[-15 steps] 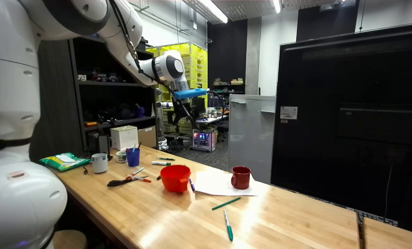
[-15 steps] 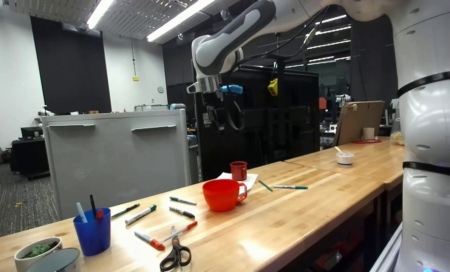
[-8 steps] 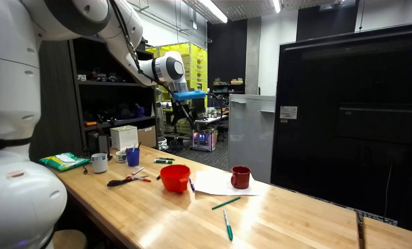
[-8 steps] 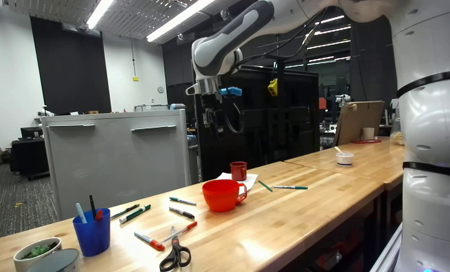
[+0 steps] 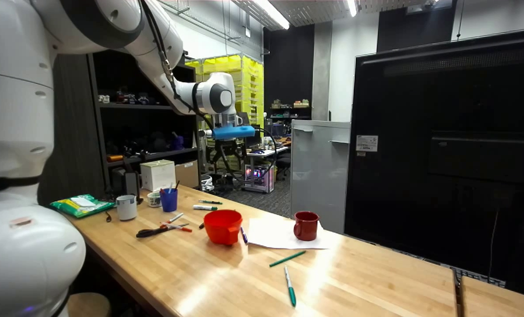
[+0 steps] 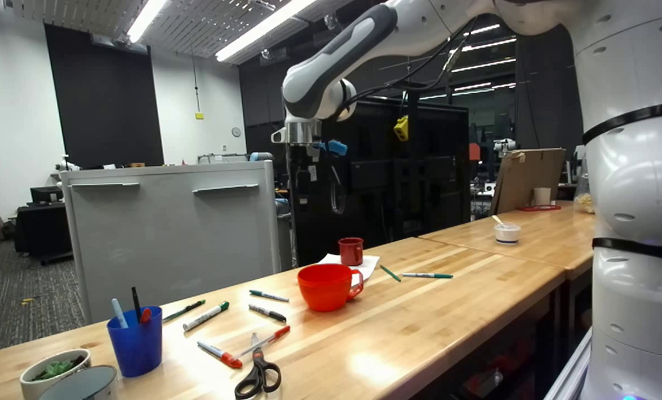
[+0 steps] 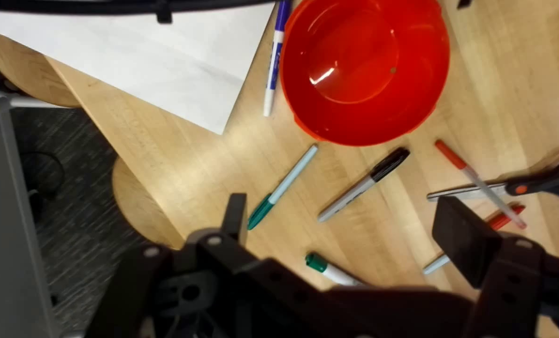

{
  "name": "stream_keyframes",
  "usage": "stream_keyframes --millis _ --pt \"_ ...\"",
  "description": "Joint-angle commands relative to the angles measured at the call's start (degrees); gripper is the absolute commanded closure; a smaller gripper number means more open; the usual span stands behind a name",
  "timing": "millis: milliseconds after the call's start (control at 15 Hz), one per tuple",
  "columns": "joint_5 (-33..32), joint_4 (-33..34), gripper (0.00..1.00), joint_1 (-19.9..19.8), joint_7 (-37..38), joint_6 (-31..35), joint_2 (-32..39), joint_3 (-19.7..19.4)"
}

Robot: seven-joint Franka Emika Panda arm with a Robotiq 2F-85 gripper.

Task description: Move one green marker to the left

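Note:
A slim marker with a green cap and pale body lies on the table near the red bowl. It also shows in an exterior view. A look-alike marker lies farther along the table, beside an all-green pen; both show in both exterior views. A thicker white marker with a green cap lies partly hidden under my gripper in the wrist view. My gripper is open and empty, high above the table. Its left fingertip appears close to the slim marker's cap, but well above it.
A black marker, red markers and scissors lie nearby. A blue cup of pens, a plant pot and a grey mug stand at one end. A dark red mug stands on white paper.
My gripper has moved down a little and now hangs more upright. The thick green-capped marker rolled slightly, showing its green side half a second ago, and has rolled back.

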Motion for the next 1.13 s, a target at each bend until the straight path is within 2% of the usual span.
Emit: stream_keyframes --millis 0,267,400,867,933,1067 --pt "-2.1 -3.2 0.0 0.4 11.4 8.7 -0.1 -0.2" --pt "-6.1 -5.6 0.0 0.6 25.2 15.2 0.0 -0.8" --pt "-10.0 -6.7 0.0 1.1 33.1 16.1 -0.9 -1.4" --pt "-24.2 -6.9 0.0 2.6 59.8 10.0 -2.4 -2.5" --pt "-20.9 -5.2 0.0 1.6 52.6 11.3 -0.4 -1.9" --pt "-22.7 -5.3 0.0 1.9 56.6 10.3 -0.6 -2.0"
